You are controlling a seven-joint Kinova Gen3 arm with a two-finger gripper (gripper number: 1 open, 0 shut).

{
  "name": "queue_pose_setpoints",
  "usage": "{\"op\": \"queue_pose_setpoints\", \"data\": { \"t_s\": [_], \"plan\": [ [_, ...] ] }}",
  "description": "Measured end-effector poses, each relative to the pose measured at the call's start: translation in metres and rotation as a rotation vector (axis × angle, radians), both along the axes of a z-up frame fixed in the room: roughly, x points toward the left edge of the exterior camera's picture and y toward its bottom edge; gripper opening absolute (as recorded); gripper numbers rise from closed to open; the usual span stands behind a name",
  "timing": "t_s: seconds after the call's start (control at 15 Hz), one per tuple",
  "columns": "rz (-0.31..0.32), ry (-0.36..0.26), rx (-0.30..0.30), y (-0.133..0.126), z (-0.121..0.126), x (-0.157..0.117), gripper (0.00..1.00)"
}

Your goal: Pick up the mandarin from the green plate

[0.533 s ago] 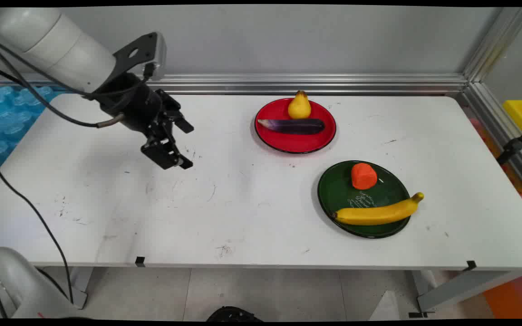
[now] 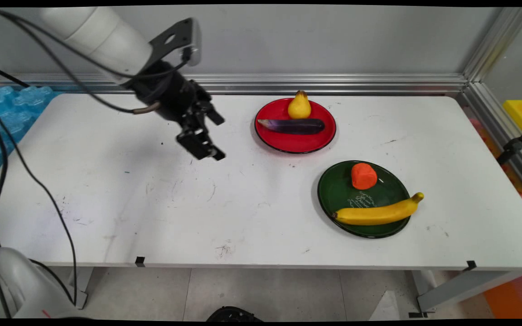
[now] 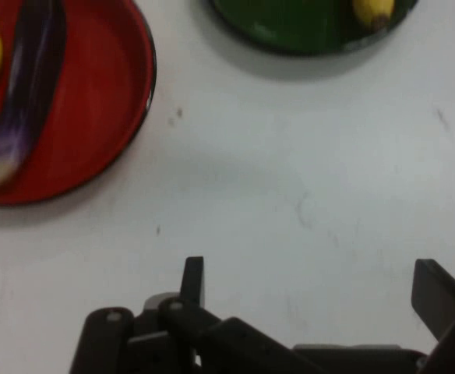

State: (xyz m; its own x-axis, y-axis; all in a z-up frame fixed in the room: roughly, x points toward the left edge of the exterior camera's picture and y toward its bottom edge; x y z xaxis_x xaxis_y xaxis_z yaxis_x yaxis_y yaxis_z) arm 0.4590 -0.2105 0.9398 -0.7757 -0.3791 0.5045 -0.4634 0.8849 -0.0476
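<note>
Hanging over the table [image 2: 161, 199], the tool [image 2: 206, 138] is gaping wide and gripping nothing — the red plate [image 2: 295, 143] with the eggplant [image 2: 293, 126] is sitting nearest, at 3 o'clock, eggplant lying sideways.

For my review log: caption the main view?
Open gripper above white table, left of red plate with eggplant.

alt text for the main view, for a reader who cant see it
An open black gripper hangs empty above a white table, left of a red plate with an eggplant and pear. Nearer, a green plate holds a banana and an orange piece.
</note>
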Motion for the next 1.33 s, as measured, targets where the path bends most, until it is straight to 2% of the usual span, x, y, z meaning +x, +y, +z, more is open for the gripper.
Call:
{"op": "queue_pose_setpoints", "data": {
  "t_s": [0.67,1.33],
  "plan": [
    [-0.026,0.088,-0.025,-0.047,-0.003,-0.066,1.00],
    [-0.031,0.127,-0.035,-0.106,-0.046,-0.145,1.00]
  ]
}}
